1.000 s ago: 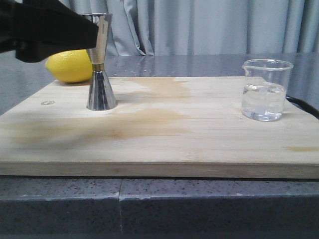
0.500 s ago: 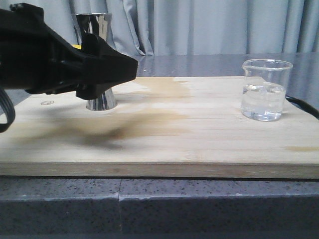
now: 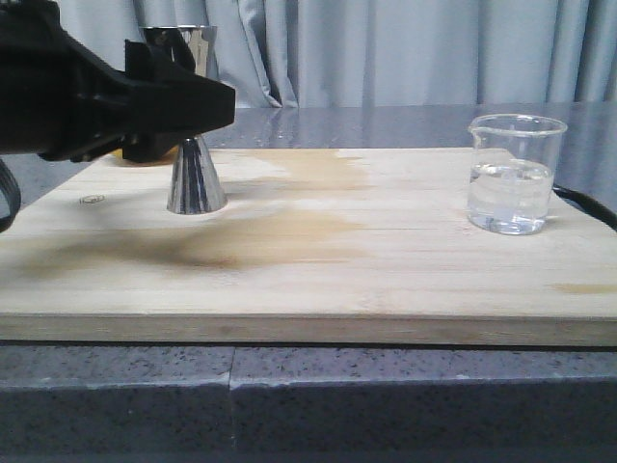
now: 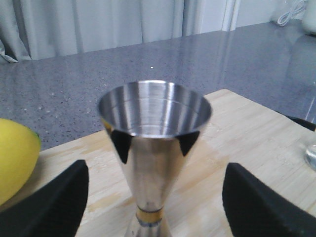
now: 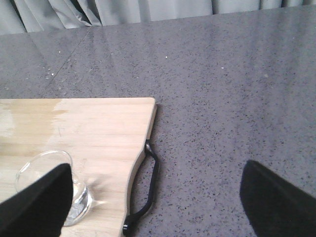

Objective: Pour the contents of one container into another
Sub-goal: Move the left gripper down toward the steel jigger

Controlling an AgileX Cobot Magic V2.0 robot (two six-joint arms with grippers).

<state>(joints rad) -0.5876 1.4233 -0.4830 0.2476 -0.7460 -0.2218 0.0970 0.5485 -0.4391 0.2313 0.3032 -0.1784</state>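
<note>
The steel jigger [image 3: 196, 181] with a brass band stands upright at the back left of the wooden board [image 3: 386, 260]. My left gripper [image 3: 207, 104] is at the level of its upper cup and hides that cup from the front. In the left wrist view the jigger [image 4: 154, 128] stands between the two spread fingers [image 4: 49, 207], with a gap on each side; the left gripper [image 4: 155, 210] is open. The glass beaker [image 3: 514, 174], about half full of clear liquid, stands at the board's right end. In the right wrist view the beaker [image 5: 81, 197] is partly behind one finger of my open right gripper [image 5: 158, 210].
A yellow lemon [image 4: 15, 153] lies just beyond the jigger, on the board's back left corner. A black handle [image 5: 150, 182] runs along the board's right edge. Grey speckled counter [image 5: 222, 98] surrounds the board; curtains hang behind.
My left gripper swung in from the upper left, dipped in front of the jigger, and now sits higher around its upper cup, hiding the lemon. Beaker and jigger have not moved.
</note>
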